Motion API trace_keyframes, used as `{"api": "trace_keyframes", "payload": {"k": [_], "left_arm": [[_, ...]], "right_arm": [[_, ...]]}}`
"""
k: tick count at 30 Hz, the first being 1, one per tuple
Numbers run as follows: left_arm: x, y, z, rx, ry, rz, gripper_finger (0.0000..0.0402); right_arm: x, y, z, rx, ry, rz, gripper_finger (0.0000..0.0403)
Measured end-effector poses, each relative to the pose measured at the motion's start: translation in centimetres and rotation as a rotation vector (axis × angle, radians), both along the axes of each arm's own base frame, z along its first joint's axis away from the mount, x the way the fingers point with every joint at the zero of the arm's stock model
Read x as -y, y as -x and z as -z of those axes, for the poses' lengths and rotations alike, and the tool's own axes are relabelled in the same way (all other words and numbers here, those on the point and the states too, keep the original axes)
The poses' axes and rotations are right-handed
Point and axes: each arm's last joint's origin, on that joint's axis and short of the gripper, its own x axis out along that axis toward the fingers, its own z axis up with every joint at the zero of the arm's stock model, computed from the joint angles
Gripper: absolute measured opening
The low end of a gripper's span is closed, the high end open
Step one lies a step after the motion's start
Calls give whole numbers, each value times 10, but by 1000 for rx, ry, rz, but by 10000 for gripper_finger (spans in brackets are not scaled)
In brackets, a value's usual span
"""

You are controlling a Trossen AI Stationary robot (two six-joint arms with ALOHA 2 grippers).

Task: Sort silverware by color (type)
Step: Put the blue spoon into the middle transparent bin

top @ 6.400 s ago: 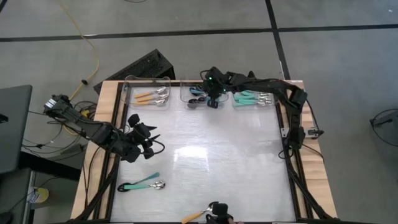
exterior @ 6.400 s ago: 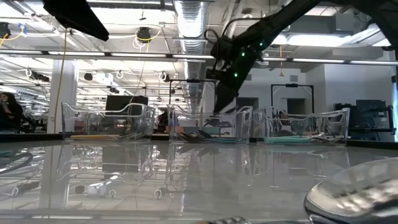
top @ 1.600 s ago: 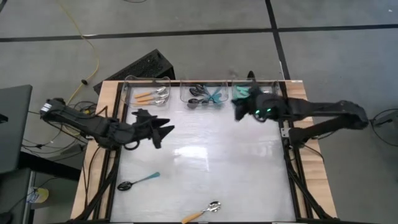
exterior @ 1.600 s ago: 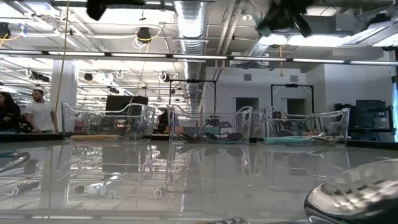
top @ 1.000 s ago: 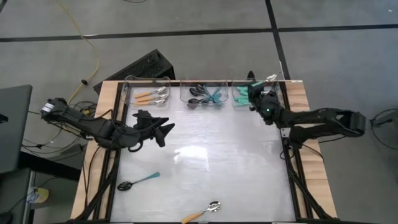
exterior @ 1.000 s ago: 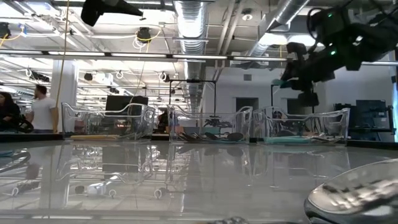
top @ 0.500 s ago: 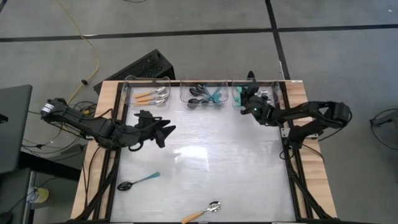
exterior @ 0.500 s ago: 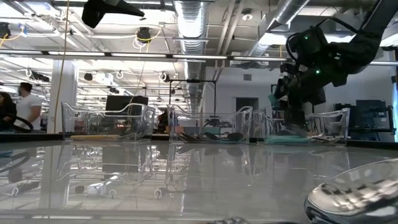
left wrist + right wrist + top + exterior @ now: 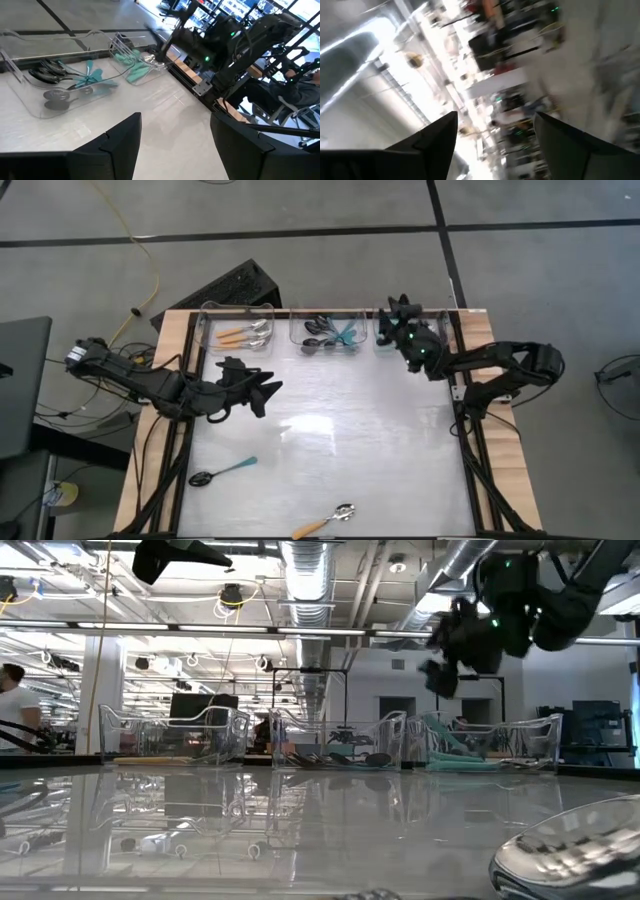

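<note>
Right hand [image 9: 403, 315]: fingers spread, empty, above the right bin [image 9: 384, 345] of teal spoons [image 9: 134, 70]
Left hand [image 9: 262, 393]: fingers spread, empty, over the counter [image 9: 340, 440]
Loose spoons: teal-handled spoon [image 9: 222, 472] and orange-handled spoon [image 9: 325, 521] near the counter's front
</note>
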Motion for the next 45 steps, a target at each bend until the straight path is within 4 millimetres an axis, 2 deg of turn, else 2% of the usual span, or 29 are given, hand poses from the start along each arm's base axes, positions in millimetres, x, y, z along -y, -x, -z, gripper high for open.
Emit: {"api": "trace_keyframes", "payload": {"k": [3,6,9,11,13,15,17,19,22,24,27,31,37,41,45], "left_arm": [[0,0,0,-6,-10,2,222],[0,0,0,-12,-20,8,222],[2,-1,1,-36,-26,71,222],[6,-1,2,-76,-41,187,222],[11,-1,4,-133,-52,346,222],[19,0,11,-211,-32,521,222],[30,4,21,-314,16,690,222],[44,10,34,-440,86,825,222],[66,26,56,-674,155,877,222],[80,34,68,-790,118,883,222],[102,43,86,-903,11,890,222],[123,48,109,-1011,-51,905,222],[135,56,142,-1170,-29,833,222],[134,65,169,-1203,27,826,222],[131,70,180,-1195,90,830,204]], "right_arm": [[-1,-9,-26,47,106,-30,286],[-5,-20,-51,26,249,-134,286],[-17,-36,-73,-107,527,-401,286],[-30,-49,-81,-206,750,-680,286],[-56,-62,-81,-272,932,-1028,286],[-94,-73,-73,-304,986,-1339,286],[-134,-79,-63,-368,1007,-1530,286],[-167,-80,-60,-454,1047,-1637,285],[-194,-79,-61,-605,1062,-1642,285],[-205,-78,-64,-660,1076,-1607,285],[-215,-77,-72,-668,1106,-1537,285],[-218,-76,-71,-684,1080,-1531,285],[-219,-75,-71,-665,1028,-1541,285],[-221,-75,-71,-664,1027,-1543,285],[-221,-75,-71,-660,1011,-1545,285]]}}
